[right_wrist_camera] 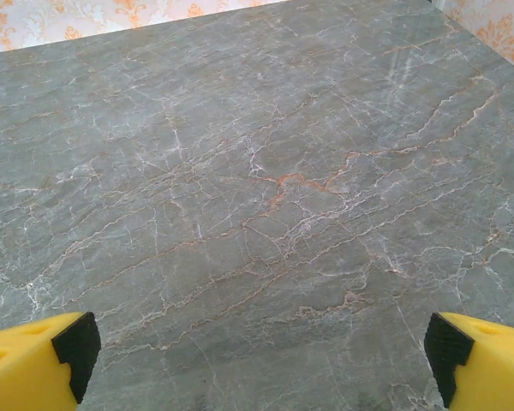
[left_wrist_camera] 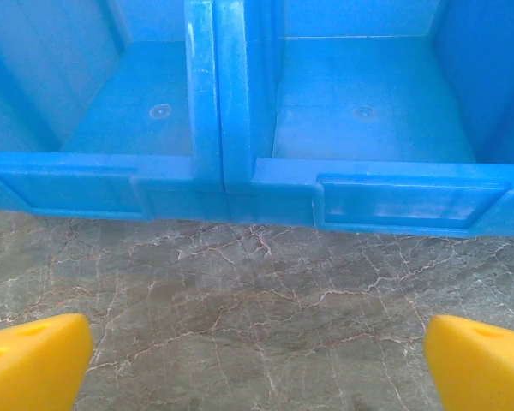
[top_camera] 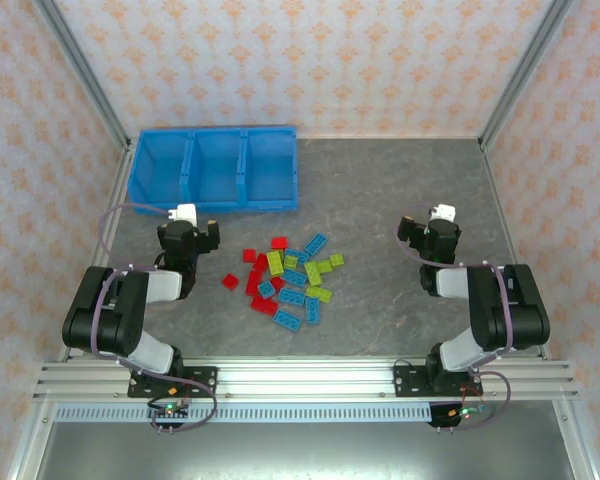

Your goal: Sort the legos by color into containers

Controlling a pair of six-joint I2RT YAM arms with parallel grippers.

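Note:
The legos (top_camera: 286, 280) lie in a loose pile of red, light blue and lime green bricks at the middle of the table. The containers (top_camera: 215, 168) are three compartments of one bright-blue bin tray at the back left, and all three look empty. My left gripper (top_camera: 187, 232) sits just in front of the tray, left of the pile, open with nothing between its yellow fingers (left_wrist_camera: 34, 360). In the left wrist view the tray's front wall (left_wrist_camera: 240, 193) stands close ahead. My right gripper (top_camera: 432, 232) rests right of the pile, open over bare tabletop (right_wrist_camera: 265, 231).
The grey marble tabletop (top_camera: 400, 180) stretches between the pile and the back wall. Metal frame posts (top_camera: 90, 80) and patterned walls close in the sides. An aluminium rail (top_camera: 300, 375) runs along the near edge by the arm bases.

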